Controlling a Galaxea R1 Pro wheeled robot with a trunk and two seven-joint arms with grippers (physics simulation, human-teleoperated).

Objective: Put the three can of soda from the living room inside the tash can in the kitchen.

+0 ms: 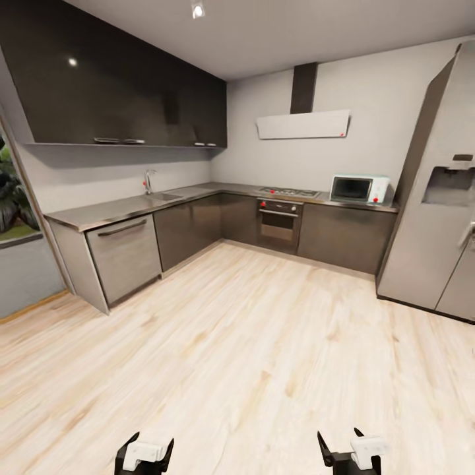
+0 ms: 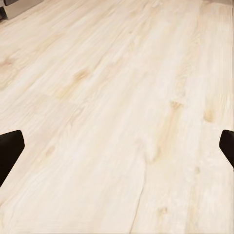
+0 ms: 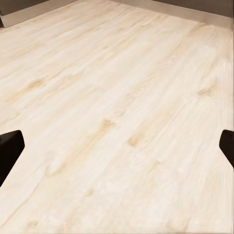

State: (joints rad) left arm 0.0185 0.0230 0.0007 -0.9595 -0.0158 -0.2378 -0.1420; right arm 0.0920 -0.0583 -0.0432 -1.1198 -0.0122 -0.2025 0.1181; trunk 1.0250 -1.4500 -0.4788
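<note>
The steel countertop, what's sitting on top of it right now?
On the countertop: a sink with its tap, a hob and a white microwave. What the sink basin holds cannot be seen from here.

no readable text, labels or brands on anything

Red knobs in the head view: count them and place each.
5 visible: one on the oven front, one on the hob above it, one on the microwave, one at the tap and one on the hood. Others may be too small to see.
</note>
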